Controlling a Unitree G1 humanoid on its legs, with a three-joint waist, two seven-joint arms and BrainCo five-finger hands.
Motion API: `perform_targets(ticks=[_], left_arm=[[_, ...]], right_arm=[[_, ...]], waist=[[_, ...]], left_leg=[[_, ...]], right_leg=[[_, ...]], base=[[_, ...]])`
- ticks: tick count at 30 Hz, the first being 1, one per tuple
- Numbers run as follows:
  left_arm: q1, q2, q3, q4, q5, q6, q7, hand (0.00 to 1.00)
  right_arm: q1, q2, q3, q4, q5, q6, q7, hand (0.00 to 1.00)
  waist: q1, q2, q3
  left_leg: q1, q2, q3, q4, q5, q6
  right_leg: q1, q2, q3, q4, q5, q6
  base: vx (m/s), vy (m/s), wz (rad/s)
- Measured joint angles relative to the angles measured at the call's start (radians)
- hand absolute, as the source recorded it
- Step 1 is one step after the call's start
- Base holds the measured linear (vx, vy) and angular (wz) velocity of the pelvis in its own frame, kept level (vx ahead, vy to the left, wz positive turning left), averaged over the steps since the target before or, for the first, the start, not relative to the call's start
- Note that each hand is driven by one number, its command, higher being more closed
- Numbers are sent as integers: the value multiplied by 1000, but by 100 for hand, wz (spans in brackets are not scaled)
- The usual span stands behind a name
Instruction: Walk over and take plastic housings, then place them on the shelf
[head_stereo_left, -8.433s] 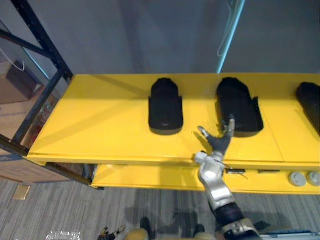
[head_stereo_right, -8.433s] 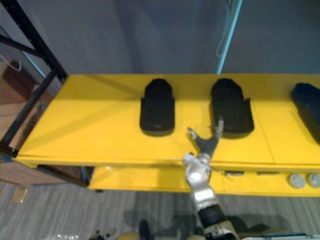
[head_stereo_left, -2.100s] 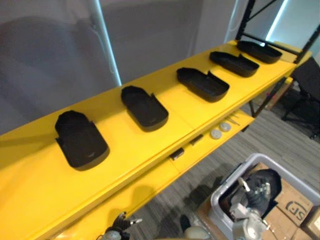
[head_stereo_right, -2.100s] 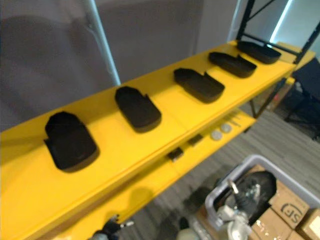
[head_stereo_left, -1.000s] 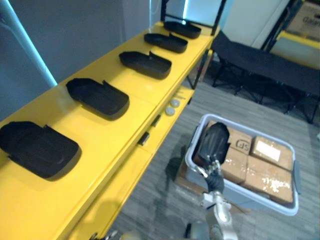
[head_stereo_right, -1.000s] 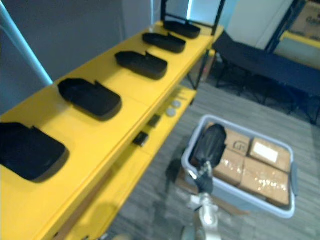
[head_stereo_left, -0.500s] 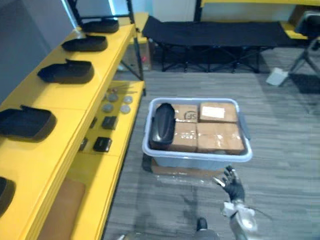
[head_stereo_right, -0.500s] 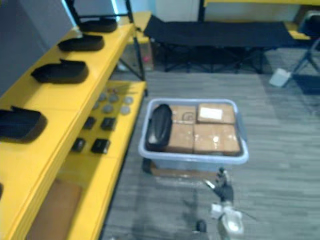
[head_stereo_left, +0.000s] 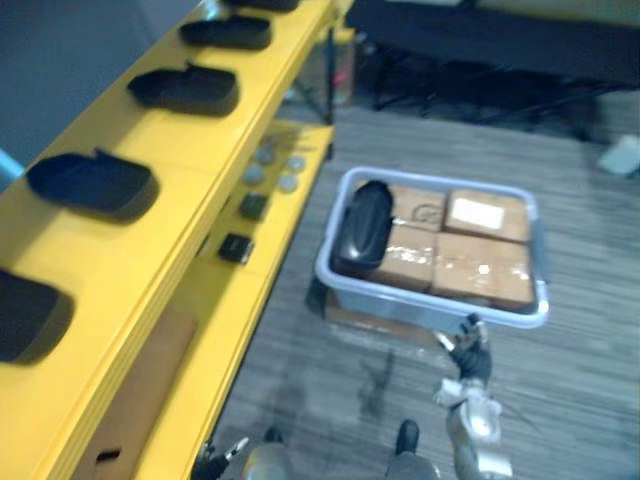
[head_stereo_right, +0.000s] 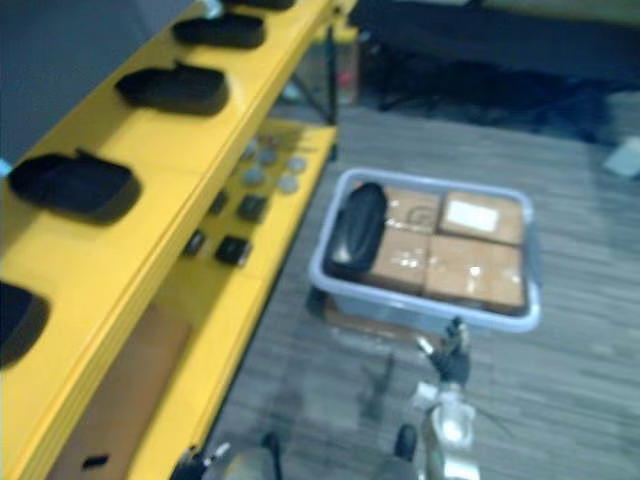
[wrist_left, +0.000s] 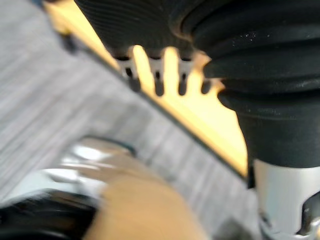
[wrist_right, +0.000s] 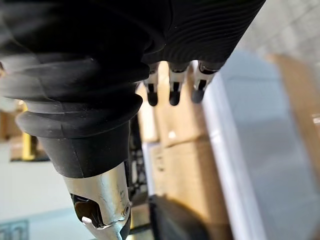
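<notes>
One black plastic housing (head_stereo_left: 362, 226) lies at the left end of a grey bin (head_stereo_left: 428, 311) on the floor, beside brown boxes (head_stereo_left: 478, 272). Several more black housings (head_stereo_left: 186, 88) sit in a row along the top of the yellow shelf (head_stereo_left: 165, 205) on my left. My right hand (head_stereo_left: 470, 356) hangs open and empty just in front of the bin's near rim; its wrist view shows the fingers (wrist_right: 172, 86) over the boxes and the housing (wrist_right: 172, 220). My left hand (wrist_left: 156, 75) hangs low beside the shelf, fingers relaxed, holding nothing.
The shelf's lower level carries small dark blocks (head_stereo_left: 237, 247) and round grey pieces (head_stereo_left: 280, 172). A flat cardboard sheet (head_stereo_left: 135, 400) lies there too. A black folding cot (head_stereo_left: 490, 45) stands beyond the bin. Grey plank floor surrounds the bin.
The camera has swung since the shelf-facing frames. Over the last half second the view shifted, and the bin sits closer to my right hand. Both hands stay empty.
</notes>
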Motion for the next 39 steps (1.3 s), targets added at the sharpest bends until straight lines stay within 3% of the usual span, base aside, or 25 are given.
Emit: perform_targets(ticks=[6,9,13,17,21,23,25,29,32,36,39], left_arm=[[-43,10,4,-23,-3,2,-17,0],[-49,9,3,-21,-24,3,-45,0],[-52,9,-2,-16,-47,2,-58,0],[-66,8,-50,-14,-64,2,-68,0],[-69,8,-88,-13,-87,2,-79,0],[-77,8,-117,-13,-100,0,-80,0],[-77,8,-129,-10,-103,1,-80,0],[-86,6,-183,3,-143,1,-80,0],[-104,2,-200,25,-163,1,-86,0],[-105,2,-238,32,-182,0,-91,0],[-106,2,-242,33,-182,-6,-102,0]], right_arm=[[-462,-234,-67,323,107,61,-31,0],[-610,-327,-60,441,127,87,-33,0],[-750,-430,-45,597,182,163,-74,0],[-839,-491,-45,661,193,237,-89,0],[-887,-521,-44,720,193,340,-125,0],[-911,-567,-45,754,194,400,-164,0],[-933,-580,-45,766,202,425,-186,0],[-980,-628,-26,782,218,493,-203,0],[-1006,-675,8,783,189,509,-192,0],[-1026,-738,66,805,122,552,-109,0],[-1030,-782,94,806,95,555,-76,0]], waist=[[66,8,145],[100,15,162],[142,33,177],[163,59,194],[179,69,199],[192,87,207],[195,91,209],[202,130,223],[215,148,225],[225,168,225],[240,169,225]], left_leg=[[-119,-18,-62,117,-10,14],[-192,-24,-85,168,-18,23],[-253,-35,-116,229,-35,32],[-298,-47,-124,250,-36,38],[-330,-50,-127,266,-35,40],[-349,-53,-133,275,-34,41],[-363,-54,-132,275,-31,43],[-372,-58,-132,274,-30,45],[-390,-62,-131,273,-25,48],[-412,-81,-134,271,-19,54],[-448,-87,-135,274,-14,59]], right_leg=[[-27,-10,-48,29,10,2],[-73,-13,-60,55,10,2],[-95,-17,-78,80,8,1],[-133,-31,-80,102,8,1],[-163,-35,-80,116,8,1],[-178,-37,-81,122,8,1],[-196,-39,-80,126,8,1],[-211,-45,-80,134,8,1],[-234,-52,-79,146,6,-1],[-261,-74,-81,170,-1,3],[-299,-83,-83,187,-4,2]], base=[[-98,81,30],[-102,85,19],[-82,83,16],[-100,73,7],[-54,51,2],[-34,36,6],[-22,16,-1],[-18,15,-1],[-54,33,-1],[-54,35,8],[-66,24,5]])
